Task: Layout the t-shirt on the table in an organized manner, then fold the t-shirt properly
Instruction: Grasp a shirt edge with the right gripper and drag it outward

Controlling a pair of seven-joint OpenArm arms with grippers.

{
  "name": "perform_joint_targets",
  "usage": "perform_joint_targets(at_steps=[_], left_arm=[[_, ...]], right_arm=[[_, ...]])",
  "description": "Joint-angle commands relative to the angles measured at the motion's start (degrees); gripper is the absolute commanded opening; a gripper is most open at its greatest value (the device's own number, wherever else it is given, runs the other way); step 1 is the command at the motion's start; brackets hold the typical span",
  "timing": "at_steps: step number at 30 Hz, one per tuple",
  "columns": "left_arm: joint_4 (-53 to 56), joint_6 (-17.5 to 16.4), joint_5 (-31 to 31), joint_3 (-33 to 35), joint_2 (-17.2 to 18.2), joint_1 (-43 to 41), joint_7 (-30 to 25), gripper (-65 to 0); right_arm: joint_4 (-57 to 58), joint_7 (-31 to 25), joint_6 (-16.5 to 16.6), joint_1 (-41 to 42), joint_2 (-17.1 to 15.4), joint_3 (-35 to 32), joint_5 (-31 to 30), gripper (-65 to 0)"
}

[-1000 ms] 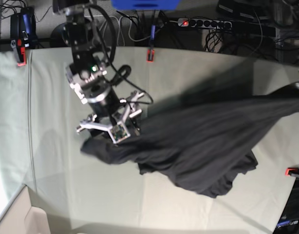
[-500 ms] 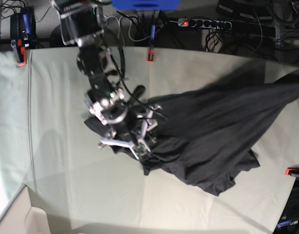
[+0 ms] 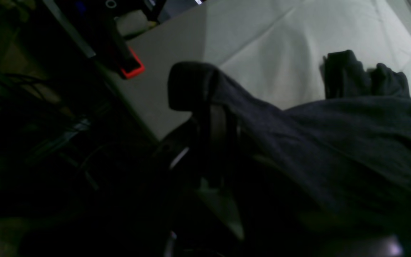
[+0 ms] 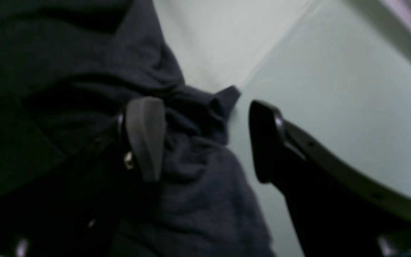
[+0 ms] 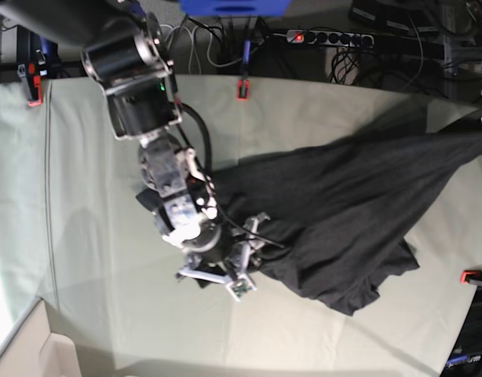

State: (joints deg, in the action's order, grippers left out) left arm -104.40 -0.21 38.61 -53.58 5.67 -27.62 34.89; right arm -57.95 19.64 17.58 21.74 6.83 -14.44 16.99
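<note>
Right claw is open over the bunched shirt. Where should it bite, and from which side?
Take the small peaked fold of the t-shirt at its edge beside the bare table. Come down from above with the right claw straddling that ridge; it stands up, so one finger can slip onto the cloth-free side.

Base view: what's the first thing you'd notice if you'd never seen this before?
A big dark t-shirt lies crumpled across the right half of the pale table, one end pulled toward the right edge. The right arm reaches down over its left edge, the right gripper open with cloth between its fingers.
</note>
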Motion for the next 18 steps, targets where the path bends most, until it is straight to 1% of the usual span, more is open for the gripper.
perform_joint_targets(at_steps=[1, 4, 7, 9, 18], left_arm=[[-1.0, -0.1, 0.3, -0.6, 0.2, -0.4, -1.4, -65.0], [-1.0, -0.1, 0.3, -0.7, -0.2, -0.4, -1.4, -65.0], [-1.0, -0.1, 0.3, -0.5, -0.3, -0.4, -1.4, -65.0], [-1.0, -0.1, 0.2, -0.8, -1.1, -0.4, -1.4, -65.0], [-1.0, -0.1, 0.2, -0.8, -1.3, -0.4, -1.4, -65.0]], right_arm=[[0.7, -1.4, 0.0, 2.6, 0.7, -0.1, -0.3, -27.3], [5.7, -1.9, 0.0, 5.0, 0.9, 0.0, -0.3, -27.3], [8.2, -6.6, 0.0, 5.7, 0.8, 0.2, -0.3, -27.3], [9.5, -9.3, 0.0, 5.7, 0.6, 0.2, -0.3, -27.3], [15.1, -14.7, 0.0, 6.4, 0.5, 0.2, -0.3, -27.3]])
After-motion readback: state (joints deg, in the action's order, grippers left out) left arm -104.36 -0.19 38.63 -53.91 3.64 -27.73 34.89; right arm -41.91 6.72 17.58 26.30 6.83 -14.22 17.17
